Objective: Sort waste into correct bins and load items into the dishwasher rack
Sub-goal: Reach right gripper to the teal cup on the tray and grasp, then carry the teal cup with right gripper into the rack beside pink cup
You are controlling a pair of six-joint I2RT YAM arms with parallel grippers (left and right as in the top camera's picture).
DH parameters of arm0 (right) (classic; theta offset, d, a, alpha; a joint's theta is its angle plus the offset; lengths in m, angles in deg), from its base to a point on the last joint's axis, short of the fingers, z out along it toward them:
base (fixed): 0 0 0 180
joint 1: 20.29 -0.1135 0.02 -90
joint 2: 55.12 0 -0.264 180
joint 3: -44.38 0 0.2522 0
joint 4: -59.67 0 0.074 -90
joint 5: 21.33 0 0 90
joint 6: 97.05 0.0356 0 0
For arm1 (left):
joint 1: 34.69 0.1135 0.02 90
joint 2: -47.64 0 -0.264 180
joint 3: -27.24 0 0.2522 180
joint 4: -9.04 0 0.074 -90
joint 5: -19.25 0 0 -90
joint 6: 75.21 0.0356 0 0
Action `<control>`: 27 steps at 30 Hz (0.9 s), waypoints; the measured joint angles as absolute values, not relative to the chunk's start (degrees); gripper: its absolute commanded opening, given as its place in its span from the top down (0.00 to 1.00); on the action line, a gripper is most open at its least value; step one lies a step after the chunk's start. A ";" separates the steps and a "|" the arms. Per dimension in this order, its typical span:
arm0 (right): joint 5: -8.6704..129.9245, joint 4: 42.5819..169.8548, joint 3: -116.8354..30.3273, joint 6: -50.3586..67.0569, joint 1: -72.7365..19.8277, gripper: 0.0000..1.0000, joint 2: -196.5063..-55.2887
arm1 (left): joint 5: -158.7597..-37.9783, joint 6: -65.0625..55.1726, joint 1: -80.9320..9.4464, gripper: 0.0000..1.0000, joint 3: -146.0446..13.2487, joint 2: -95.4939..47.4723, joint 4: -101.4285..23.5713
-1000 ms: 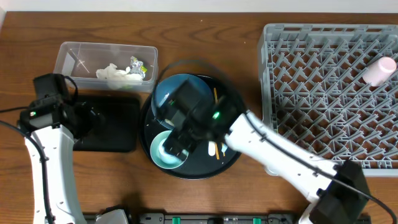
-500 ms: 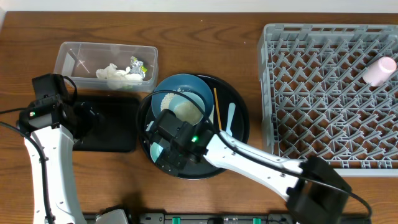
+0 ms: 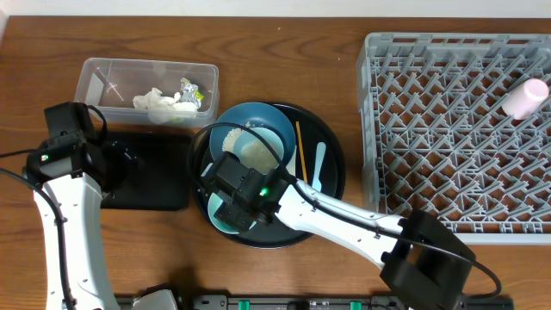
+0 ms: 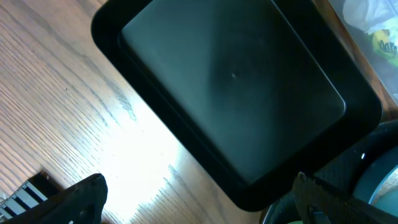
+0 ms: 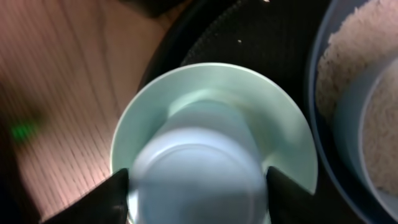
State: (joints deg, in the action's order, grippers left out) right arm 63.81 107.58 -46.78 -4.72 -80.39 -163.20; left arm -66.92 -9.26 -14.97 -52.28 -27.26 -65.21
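Observation:
My right gripper (image 3: 231, 205) (image 5: 199, 196) hangs over the mint-green bowl (image 5: 205, 87) (image 3: 215, 221) on the round black tray. Its open fingers stand on either side of an upturned light-blue cup (image 5: 199, 168) that sits in that bowl. The big dark-blue bowl (image 3: 263, 120) with white rice (image 3: 252, 151) lies just behind. Wooden chopsticks (image 3: 299, 146) and a pale spoon (image 3: 318, 165) lie beside it. My left gripper (image 3: 120, 164) (image 4: 199, 199) is open and empty above the front edge of the shallow black tray (image 4: 230, 81) (image 3: 164, 176).
The clear tub (image 3: 103, 73) at the back left holds the crumpled napkin (image 3: 157, 103) and the wrapper (image 3: 191, 93). The grey rack (image 3: 448, 129) fills the right side, with a pink cup (image 3: 525, 97) at its far right. The round black tray (image 3: 331, 185) lies between.
My right arm has come down lower over the mint-green bowl and cup. The left arm has not moved.

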 measured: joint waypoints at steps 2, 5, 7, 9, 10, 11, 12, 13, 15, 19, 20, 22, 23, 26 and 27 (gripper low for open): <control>64.29 107.37 -46.81 -4.50 -80.39 0.57 -163.17 | -66.90 -9.26 -14.97 0.04 -52.28 -27.26 -65.21; 64.62 107.19 -46.83 -4.46 -80.39 0.62 -163.17 | -66.90 -9.26 -14.97 0.04 -52.28 -27.26 -65.21; 64.70 107.28 -46.92 -4.46 -80.39 0.68 -163.17 | -66.90 -9.26 -14.97 0.04 -52.28 -27.26 -65.21; 64.70 108.07 -47.24 -4.46 -80.39 0.71 -163.17 | -66.90 -9.26 -14.97 0.04 -52.28 -27.26 -65.21; 64.68 108.63 -47.46 -4.46 -80.36 0.71 -163.17 | -66.92 -9.26 -14.97 0.04 -52.28 -27.26 -65.21; 64.66 109.64 -47.81 -4.44 -80.32 0.71 -163.13 | -66.92 -9.26 -14.97 0.04 -52.28 -27.26 -65.21; 64.62 110.67 -48.20 -4.44 -80.23 0.71 -163.09 | -66.90 -9.26 -14.97 0.04 -52.28 -27.26 -65.21; 64.59 112.09 -48.75 -4.44 -80.10 0.70 -162.96 | -66.92 -9.24 -14.97 0.04 -52.28 -27.26 -65.21; 64.57 115.23 -50.26 -4.42 -79.67 0.70 -162.48 | -66.92 -9.24 -14.97 0.04 -52.28 -27.26 -65.23; 64.31 120.87 -54.65 -4.44 -77.28 0.71 -159.98 | -66.90 -9.26 -14.97 0.04 -52.28 -27.26 -65.23; 64.33 122.27 -56.03 -4.44 -76.21 0.73 -158.96 | -66.92 -9.26 -14.97 0.04 -52.28 -27.26 -65.23; 64.46 124.70 -58.63 -4.44 -73.50 0.77 -156.57 | -66.90 -9.26 -14.97 0.04 -52.28 -27.26 -65.21; 64.66 125.20 -59.33 -4.44 -72.45 0.78 -155.57 | -66.92 -9.26 -14.97 0.04 -52.28 -27.26 -65.26; 65.47 126.56 -60.97 -4.44 -66.99 0.78 -151.72 | -66.90 -9.26 -14.97 0.04 -52.28 -27.26 -65.23; 65.82 126.86 -61.19 -4.44 -65.46 0.78 -150.78 | -66.92 -9.26 -14.97 0.04 -52.28 -27.26 -65.23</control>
